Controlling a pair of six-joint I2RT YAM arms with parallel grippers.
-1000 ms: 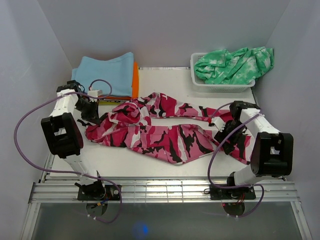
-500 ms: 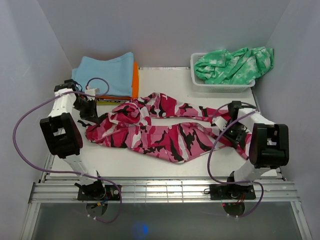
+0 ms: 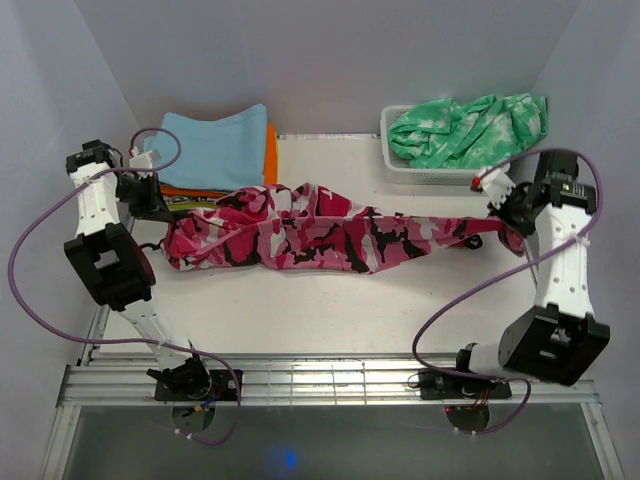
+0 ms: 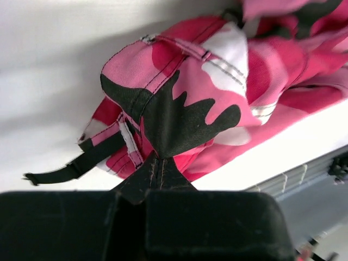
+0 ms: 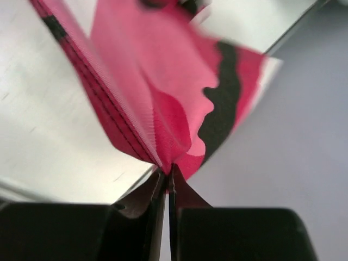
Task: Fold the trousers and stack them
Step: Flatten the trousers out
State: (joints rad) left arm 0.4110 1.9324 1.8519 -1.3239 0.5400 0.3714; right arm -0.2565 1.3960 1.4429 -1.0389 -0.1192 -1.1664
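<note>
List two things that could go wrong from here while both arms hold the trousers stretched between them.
The right gripper and left gripper each pinch only a small edge of the trousers; pulled taut, the cloth may slip out. The bunched left end sits right beside the folded stack and could drag it askew.

No text, label, brand, number or sign can be read in any of the views. The trousers (image 3: 300,232) show only printed blotches and seams, with no legible tag.
</note>
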